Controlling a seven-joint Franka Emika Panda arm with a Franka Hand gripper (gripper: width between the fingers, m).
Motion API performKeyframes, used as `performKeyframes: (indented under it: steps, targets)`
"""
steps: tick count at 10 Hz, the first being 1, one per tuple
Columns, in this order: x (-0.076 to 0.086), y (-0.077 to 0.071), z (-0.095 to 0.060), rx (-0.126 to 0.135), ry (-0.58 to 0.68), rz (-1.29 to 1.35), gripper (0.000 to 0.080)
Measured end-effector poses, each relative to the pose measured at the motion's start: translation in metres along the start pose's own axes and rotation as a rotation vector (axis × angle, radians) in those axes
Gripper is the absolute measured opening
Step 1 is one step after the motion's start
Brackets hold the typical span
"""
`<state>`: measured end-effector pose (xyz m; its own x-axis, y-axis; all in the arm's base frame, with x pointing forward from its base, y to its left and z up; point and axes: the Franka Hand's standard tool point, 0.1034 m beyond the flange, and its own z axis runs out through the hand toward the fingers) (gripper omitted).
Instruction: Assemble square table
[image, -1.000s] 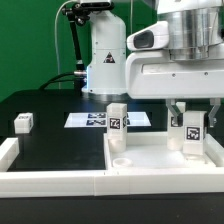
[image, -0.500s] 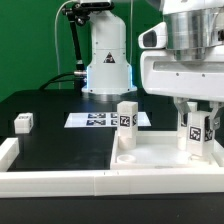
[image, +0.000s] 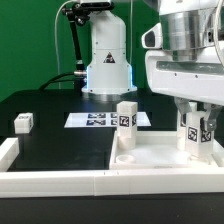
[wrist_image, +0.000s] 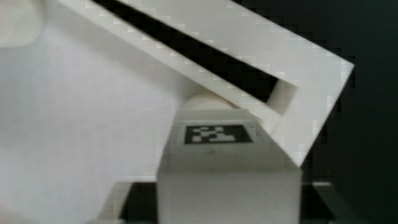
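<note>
The white square slab (image: 160, 158) lies rim up at the exterior view's right. One white leg (image: 126, 118) with a tag stands in its far left corner. My gripper (image: 195, 118) is shut on a second tagged leg (image: 195, 134), which stands upright at the slab's near right corner. A third leg (image: 23, 122) lies alone far to the left. In the wrist view the held leg (wrist_image: 222, 160) fills the space between my gripper (wrist_image: 222, 208) fingers, against the slab's rim (wrist_image: 267, 70). The fourth leg stands at the slab's far right corner.
The marker board (image: 95, 120) lies flat behind the slab. A long white rail (image: 50, 181) runs along the front and turns up the left side. The robot's base (image: 105, 60) stands at the back.
My gripper, with the leg in it, has moved to the exterior view's right. The slab and the legs standing on it have slid right with it. In the last half second little has moved.
</note>
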<state>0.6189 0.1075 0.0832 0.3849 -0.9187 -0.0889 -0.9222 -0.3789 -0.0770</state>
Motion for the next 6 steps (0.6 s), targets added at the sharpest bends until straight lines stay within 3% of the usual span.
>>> performKeyframes:
  steps: [3,4,5,6]
  targets:
    - [-0.0006,0.0003,0.0005,-0.002,0.001,-0.064,0.0294]
    - [-0.0024,0.0004,0.0007,-0.006,-0.001,-0.1,0.0556]
    - [-0.0055,0.0004,0.0016,-0.011,-0.002,-0.173,0.0629]
    - [-0.0078,0.0003,0.003,-0.011,-0.004,-0.267,0.0629]
